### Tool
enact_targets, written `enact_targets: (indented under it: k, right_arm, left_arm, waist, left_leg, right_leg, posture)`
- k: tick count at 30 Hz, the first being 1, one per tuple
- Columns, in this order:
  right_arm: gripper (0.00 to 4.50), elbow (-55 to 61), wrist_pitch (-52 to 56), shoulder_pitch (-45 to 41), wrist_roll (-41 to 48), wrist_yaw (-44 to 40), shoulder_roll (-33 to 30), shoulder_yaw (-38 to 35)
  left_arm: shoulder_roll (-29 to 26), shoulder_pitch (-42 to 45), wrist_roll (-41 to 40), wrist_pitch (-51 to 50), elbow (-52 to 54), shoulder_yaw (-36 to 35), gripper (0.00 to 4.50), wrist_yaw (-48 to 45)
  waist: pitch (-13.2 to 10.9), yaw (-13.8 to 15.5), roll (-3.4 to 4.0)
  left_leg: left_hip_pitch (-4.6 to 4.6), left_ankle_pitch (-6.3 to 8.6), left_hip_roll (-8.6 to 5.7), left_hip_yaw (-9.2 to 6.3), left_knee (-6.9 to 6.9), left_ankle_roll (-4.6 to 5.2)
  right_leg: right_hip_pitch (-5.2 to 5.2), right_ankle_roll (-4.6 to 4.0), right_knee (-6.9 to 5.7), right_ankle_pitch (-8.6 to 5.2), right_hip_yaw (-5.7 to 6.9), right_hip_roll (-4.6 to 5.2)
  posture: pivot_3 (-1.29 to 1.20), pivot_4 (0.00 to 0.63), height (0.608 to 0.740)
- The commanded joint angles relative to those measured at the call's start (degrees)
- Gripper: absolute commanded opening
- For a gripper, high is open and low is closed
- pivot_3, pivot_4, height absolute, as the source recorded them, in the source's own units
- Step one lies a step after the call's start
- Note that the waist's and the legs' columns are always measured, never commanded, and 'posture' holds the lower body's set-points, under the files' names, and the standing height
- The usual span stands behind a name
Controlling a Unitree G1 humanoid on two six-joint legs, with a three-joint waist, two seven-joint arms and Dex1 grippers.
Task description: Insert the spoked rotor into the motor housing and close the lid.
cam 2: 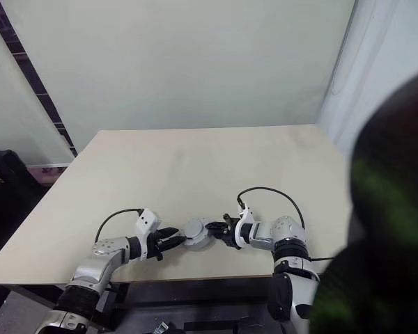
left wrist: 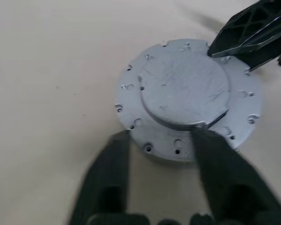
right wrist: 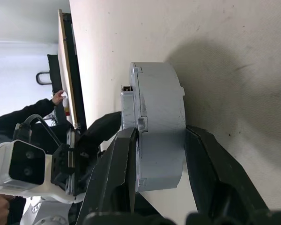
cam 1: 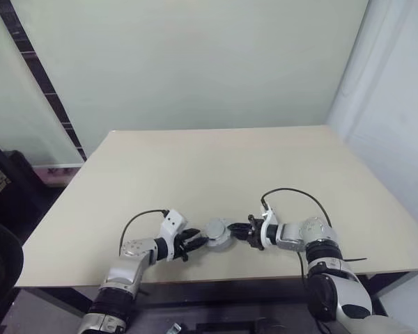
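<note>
We see the motor housing (left wrist: 187, 101) with the lid (right wrist: 157, 126) on top as one grey round unit, held just above the bench near its front edge. Our right gripper (right wrist: 159, 154) has its jaws clamped across the unit's top and bottom faces. Our left gripper (left wrist: 161, 159) has its jaws parted, one finger touching the rim without gripping. We judge the closing step nearly done: the right should hold steady while the left checks seating. The bench edge is close behind; open room lies ahead. A person's hand (right wrist: 60, 97) shows beyond the bench.
</note>
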State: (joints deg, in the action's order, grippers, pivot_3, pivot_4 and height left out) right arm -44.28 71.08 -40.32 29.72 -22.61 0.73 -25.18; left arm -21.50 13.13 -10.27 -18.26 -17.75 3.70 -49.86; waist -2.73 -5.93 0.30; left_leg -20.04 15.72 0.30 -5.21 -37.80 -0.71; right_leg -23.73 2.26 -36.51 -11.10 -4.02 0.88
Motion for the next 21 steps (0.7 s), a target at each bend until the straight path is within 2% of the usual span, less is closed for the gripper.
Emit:
enact_targets:
  k: [1,4,5,11,21]
  right_arm:
    - [1.24,0.2,0.7,0.0,0.3,0.9,0.9,1.6]
    - [1.24,0.6,0.9,0.4,1.2,0.6,1.2,1.1]
    - [1.24,0.8,0.9,0.6,1.6,0.6,1.4,0.9]
    - [1.22,3.5,1.2,2.0,6.8,-0.6,4.0,-2.5]
    - [1.21,8.4,1.2,4.2,12.0,-2.4,8.2,-3.9]
  left_arm:
    - [0.0,0.8,-5.4,-0.5,4.5,-5.5,3.4,1.0]
    - [-0.3,-0.2,-9.5,-2.2,6.2,-10.5,4.44,2.5]
    - [-0.5,-0.7,-10.5,-3.4,7.3,-11.4,4.5,3.0]
    - [0.7,-5.3,-19.1,-13.0,14.3,-17.5,4.5,7.1]
    - [4.4,-8.1,-27.3,-18.6,18.1,-22.4,4.5,13.2]
  waist:
    - [0.0,-0.2,0.0]
    - [0.0,-0.6,-0.01]
    - [0.0,-0.8,-0.01]
    - [0.0,-1.4,-0.03]
    - [-0.2,-1.3,0.0]
  left_leg:
    - [-0.05,0.0,0.02,0.0,0.01,0.0]
    - [-0.27,0.0,0.08,0.03,0.01,0.0]
    - [-0.38,0.0,0.09,0.03,0.01,0.0]
    - [-0.56,0.0,0.11,0.04,0.13,0.01]
    - [-0.65,0.0,0.1,0.03,0.06,0.0]
  right_leg:
    - [-0.06,0.01,-0.01,0.01,0.01,-0.01]
    - [-0.3,0.06,-0.07,0.04,0.01,-0.05]
    - [-0.4,0.06,-0.09,0.05,0.01,-0.07]
    - [-0.61,0.07,-0.07,0.06,-0.01,-0.08]
    - [-0.66,0.07,-0.05,0.06,0.02,-0.07]
  posture:
    - [0.0,0.0,0.74]
    - [0.0,0.0,0.74]
    - [0.0,0.0,0.74]
    - [0.0,0.0,0.74]
    - [0.0,0.0,0.74]
